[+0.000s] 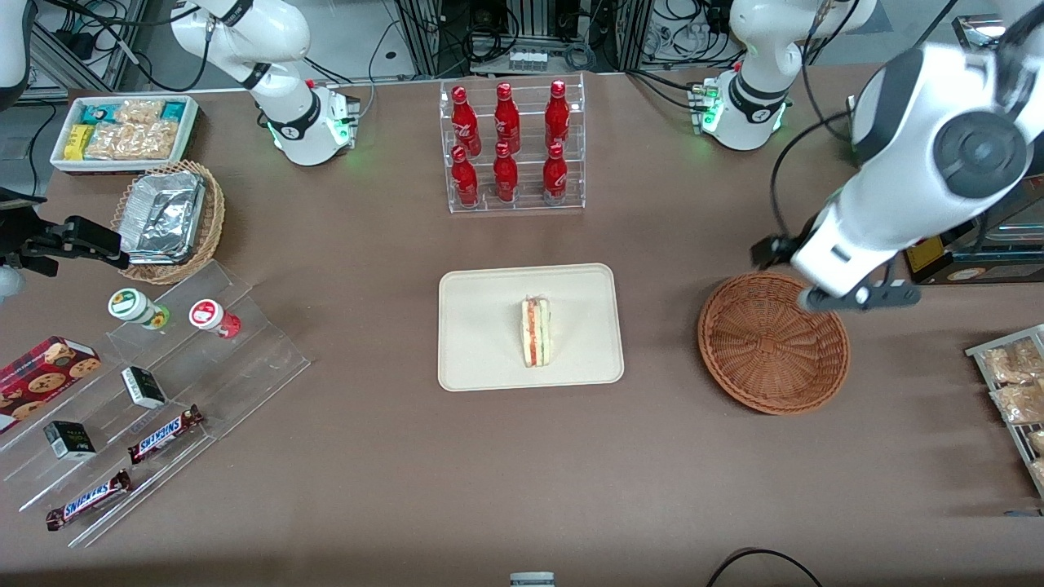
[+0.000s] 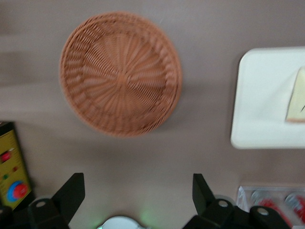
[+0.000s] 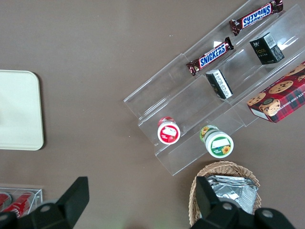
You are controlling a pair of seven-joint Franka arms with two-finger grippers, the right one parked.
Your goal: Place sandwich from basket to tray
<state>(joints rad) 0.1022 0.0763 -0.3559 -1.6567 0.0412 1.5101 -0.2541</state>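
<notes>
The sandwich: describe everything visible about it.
The sandwich is a small wedge of pale cream bread with red, orange and green filling stripes on its upturned cut edge. It lies near the middle of the cream tray, touching nothing else. The reddish-brown basket holds nothing. The hand hangs open above the table beside the basket.

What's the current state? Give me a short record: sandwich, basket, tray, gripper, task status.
sandwich: lying on the tray, near its middle
basket: holds nothing, toward the working arm's end of the table
tray: flat on the table, nearer the front camera than the bottle rack
gripper: raised above the table beside the basket, fingers open, holding nothing
task status: sandwich is out of the basket and on the tray
</notes>
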